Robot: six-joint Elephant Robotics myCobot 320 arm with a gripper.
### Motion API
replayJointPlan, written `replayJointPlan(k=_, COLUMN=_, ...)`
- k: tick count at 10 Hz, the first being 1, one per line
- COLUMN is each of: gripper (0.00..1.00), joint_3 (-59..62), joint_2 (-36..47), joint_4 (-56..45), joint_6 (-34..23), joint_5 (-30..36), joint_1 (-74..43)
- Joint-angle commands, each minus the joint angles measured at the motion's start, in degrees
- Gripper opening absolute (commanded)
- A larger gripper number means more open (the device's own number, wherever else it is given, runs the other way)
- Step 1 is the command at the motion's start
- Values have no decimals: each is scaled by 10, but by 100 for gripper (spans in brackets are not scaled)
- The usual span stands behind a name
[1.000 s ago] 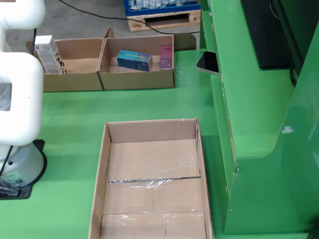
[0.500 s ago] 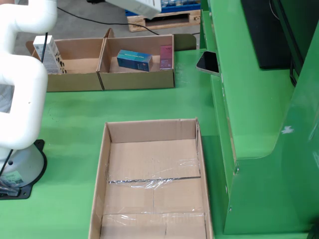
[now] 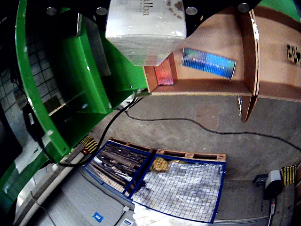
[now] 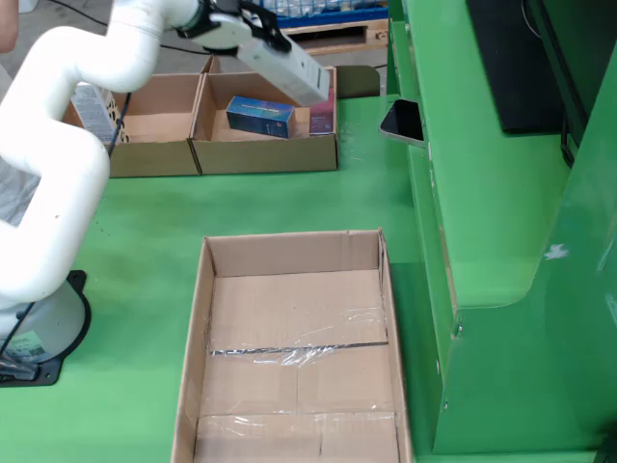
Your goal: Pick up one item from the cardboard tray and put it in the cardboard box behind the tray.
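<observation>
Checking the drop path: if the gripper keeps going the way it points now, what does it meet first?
Judging from the fixed view, the gripper, carrying a white pack, points down-right into the right-hand box. First contact looks like the pink carton or the box floor beside it; depth is unclear.

We see a green work surface (image 4: 289, 203) in the fixed view, bounded on the right by a raised green structure (image 4: 501, 193). A dark phone (image 4: 401, 121) lies at that structure's edge. Beyond the surface, the floor (image 3: 202, 136) is bare grey concrete, crossed by a black cable (image 3: 188, 120). A wooden pallet (image 3: 155, 153) stands on that floor, carrying blue wire-mesh crates (image 3: 178, 188). Lighting is even, without strong shadows.
</observation>
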Motion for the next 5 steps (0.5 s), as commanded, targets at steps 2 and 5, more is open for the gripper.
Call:
replayJointPlan(k=2, gripper=0, joint_3=17, joint_2=-24, joint_4=-16, joint_6=-32, joint_5=656, joint_1=-41)
replayJointPlan(k=5, gripper=0, joint_3=18, joint_2=-77, joint_4=30, joint_6=-11, joint_5=594, joint_1=-46)
